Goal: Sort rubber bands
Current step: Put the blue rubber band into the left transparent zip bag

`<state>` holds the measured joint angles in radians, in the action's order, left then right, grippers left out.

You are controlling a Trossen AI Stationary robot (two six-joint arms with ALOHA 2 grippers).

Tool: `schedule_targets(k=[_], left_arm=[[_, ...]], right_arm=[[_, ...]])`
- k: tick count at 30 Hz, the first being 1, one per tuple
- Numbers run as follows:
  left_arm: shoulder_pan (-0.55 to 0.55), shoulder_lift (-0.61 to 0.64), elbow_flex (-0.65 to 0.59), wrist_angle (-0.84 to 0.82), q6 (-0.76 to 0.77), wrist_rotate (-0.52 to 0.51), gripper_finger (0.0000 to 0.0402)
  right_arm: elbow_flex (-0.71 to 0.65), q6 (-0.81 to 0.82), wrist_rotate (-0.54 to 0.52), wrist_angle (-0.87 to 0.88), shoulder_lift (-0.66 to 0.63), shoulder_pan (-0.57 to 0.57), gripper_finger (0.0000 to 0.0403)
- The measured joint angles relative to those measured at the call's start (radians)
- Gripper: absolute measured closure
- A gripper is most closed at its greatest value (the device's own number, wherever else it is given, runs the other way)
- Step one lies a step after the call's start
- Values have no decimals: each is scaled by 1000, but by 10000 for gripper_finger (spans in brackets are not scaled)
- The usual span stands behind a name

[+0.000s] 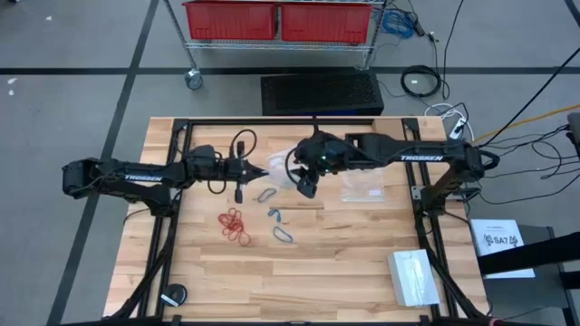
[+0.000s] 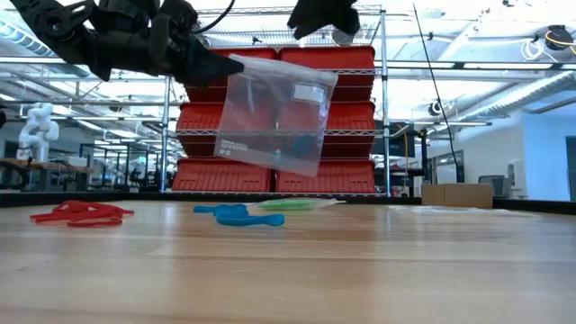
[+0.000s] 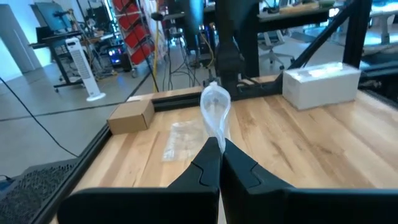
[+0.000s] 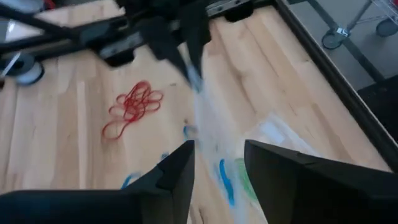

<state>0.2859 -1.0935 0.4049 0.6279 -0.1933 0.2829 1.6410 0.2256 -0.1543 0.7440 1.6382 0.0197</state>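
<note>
On the wooden table (image 1: 362,272) there are three little piles of rubber bands. The red rubber bands (image 1: 235,224) lie farthest left, a loose tangle of thin loops flat on the wood. Next to them, near the middle, are the blue rubber bands (image 1: 282,226), a few curled loops. The green rubber bands (image 1: 266,195) lie just behind those, closer to the arms; in the low view they are pale and flat.

There are two dark arms. The left arm reaches in from the left side, stretched out flat above the table. The left gripper (image 1: 256,169) has its two fingers pressed together on one edge of a clear plastic bag (image 2: 274,121). The bag is thin, see-through and shaped like a rectangle. It hangs in the air above the table, tilted, with a white label near one top corner.

The right arm reaches in from the right side and bends down toward the middle. The right gripper (image 4: 217,165) is just above the bag, with its two fingers apart and nothing between them.

Farther right, a second clear bag (image 1: 362,188) lies flat on the wood. Near the front right corner sits a white box (image 1: 413,277).
</note>
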Motion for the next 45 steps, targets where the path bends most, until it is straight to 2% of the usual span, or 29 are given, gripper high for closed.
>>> schedule_targets(k=[4, 8, 12, 17, 21, 26, 30, 34, 37, 40, 43, 45], left_arm=[[1, 0, 0, 27, 25, 0, 402], [1, 0, -22, 95, 36, 0, 402], [21, 0, -76, 227, 73, 24, 402], [49, 0, -89, 233, 85, 37, 402], [54, 0, -89, 212, 84, 26, 402], [56, 0, -89, 195, 82, -1, 402], [56, 0, -89, 189, 80, -2, 402], [56, 0, -89, 190, 75, -4, 402], [58, 0, -89, 185, 75, -4, 402], [63, 0, -89, 185, 75, -4, 402], [64, 0, -89, 181, 75, -4, 402], [63, 0, -89, 178, 75, -4, 402]], right_arm=[[-19, 6, 20, 57, 1, -57, 269], [-116, 75, 34, -3, 2, -111, 268], [-247, 160, 52, -162, 10, -152, 268], [-375, 254, 48, -394, 94, -171, 268], [-374, 257, 33, -468, 218, -166, 258], [-329, 280, -23, -542, 352, -142, 212], [-299, 287, -39, -569, 426, -118, 179], [-268, 286, -51, -580, 480, -110, 171], [-258, 274, -62, -578, 505, -107, 183], [-256, 269, -67, -588, 517, -106, 212], [-256, 260, -74, -585, 518, -106, 263], [-256, 247, -72, -583, 518, -105, 311]])
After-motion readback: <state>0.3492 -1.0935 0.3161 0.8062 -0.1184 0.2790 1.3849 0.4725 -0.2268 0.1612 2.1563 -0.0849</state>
